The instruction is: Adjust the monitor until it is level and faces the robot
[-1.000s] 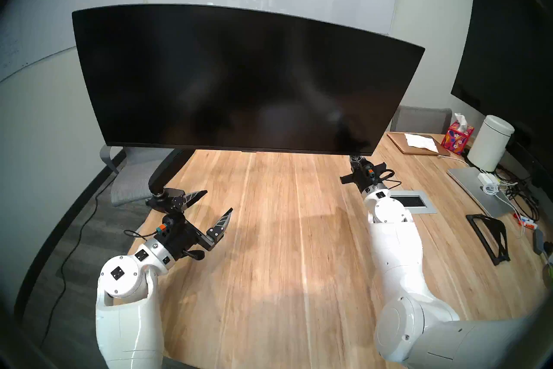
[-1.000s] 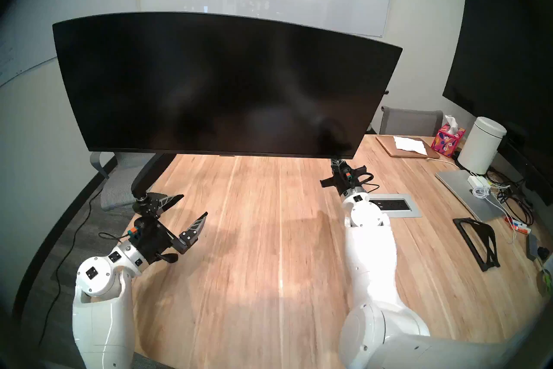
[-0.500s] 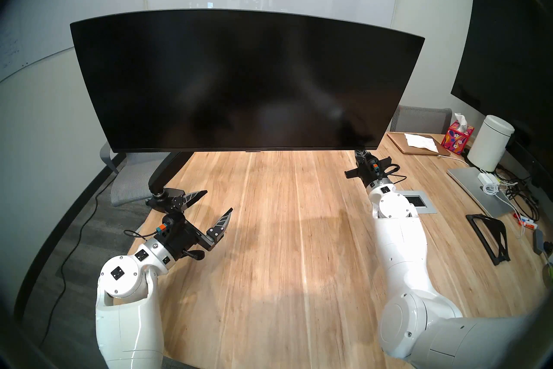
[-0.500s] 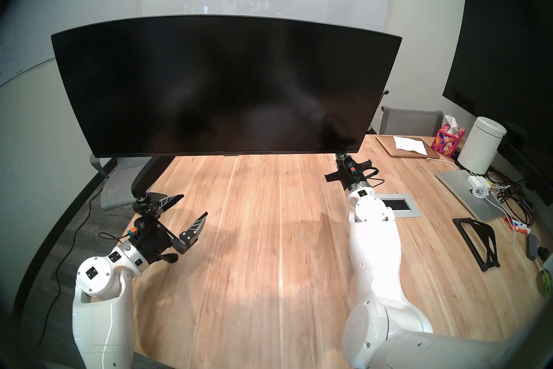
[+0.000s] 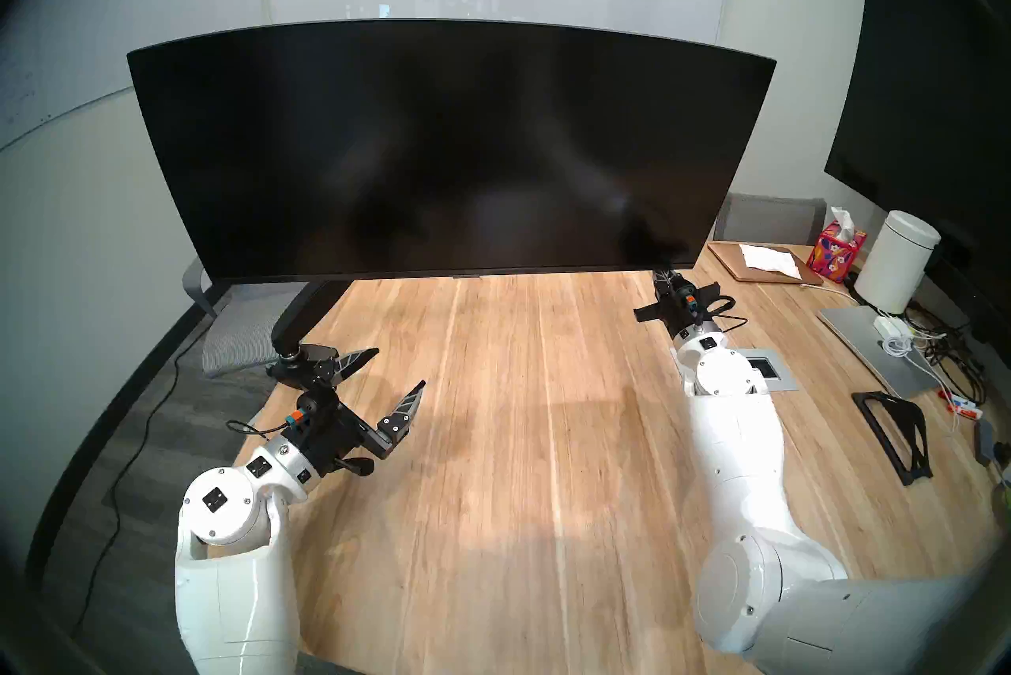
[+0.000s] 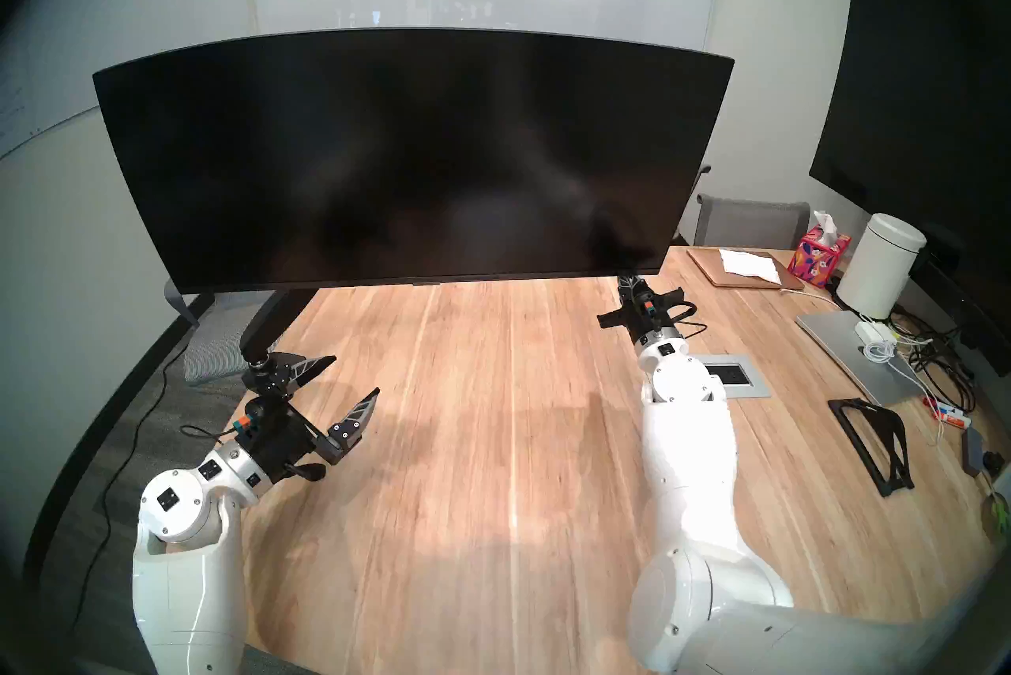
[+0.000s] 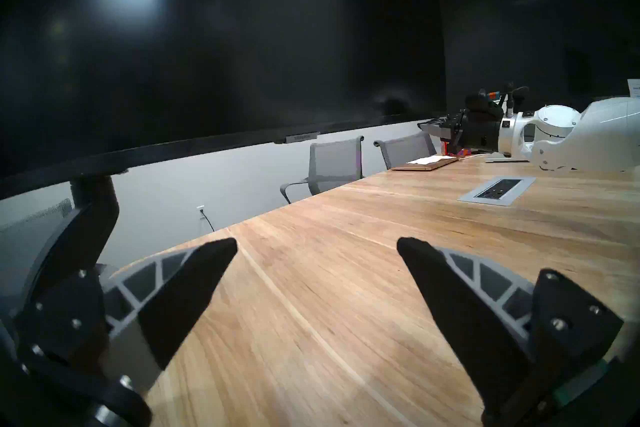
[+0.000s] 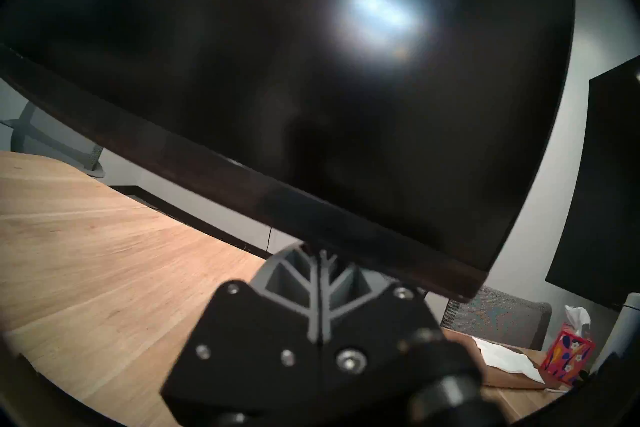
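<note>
We're levelling the monitor: right tool, fingers pressed together, sits under its bottom-right corner, left tool spread idle; next, small yaw check.

No text, brand or number is legible anywhere. The small tab under the wide curved black monitor bears marks too blurred to read.

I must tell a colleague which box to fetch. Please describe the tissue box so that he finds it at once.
Start from the wooden table and go to its far right end, under the dark wall screen. The tissue box stands there between a wooden board and a white canister. It alone is bright pink with flowers.
</note>
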Controlling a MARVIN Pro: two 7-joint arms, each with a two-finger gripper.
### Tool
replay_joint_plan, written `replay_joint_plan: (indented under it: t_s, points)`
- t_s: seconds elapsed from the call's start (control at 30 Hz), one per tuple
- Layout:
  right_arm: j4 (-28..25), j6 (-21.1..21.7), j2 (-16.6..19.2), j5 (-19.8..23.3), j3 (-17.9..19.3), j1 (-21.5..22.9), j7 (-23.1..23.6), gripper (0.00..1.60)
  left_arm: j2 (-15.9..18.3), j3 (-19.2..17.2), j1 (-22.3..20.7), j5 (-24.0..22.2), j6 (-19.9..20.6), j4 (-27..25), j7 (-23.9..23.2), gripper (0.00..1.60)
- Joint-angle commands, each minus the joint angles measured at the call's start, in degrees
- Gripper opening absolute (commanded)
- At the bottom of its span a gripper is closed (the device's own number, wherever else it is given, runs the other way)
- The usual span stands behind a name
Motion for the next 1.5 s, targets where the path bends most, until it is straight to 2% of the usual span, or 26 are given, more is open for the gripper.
replay_joint_plan:
  t_s: [0.0,1.47]
  points:
    - [-3.56,-1.76,-0.37,0.5,-0.98,3.84,-0.16,0.0,0.13,0.11,0.01,-0.16,-0.06,-0.83,0.11,1.6]
    - [-3.58,-1.46,0.16,0.68,-0.67,5.05,-0.46,0.0,0.13,0.1,-0.01,-0.16,-0.08,-0.79,0.08,1.6]
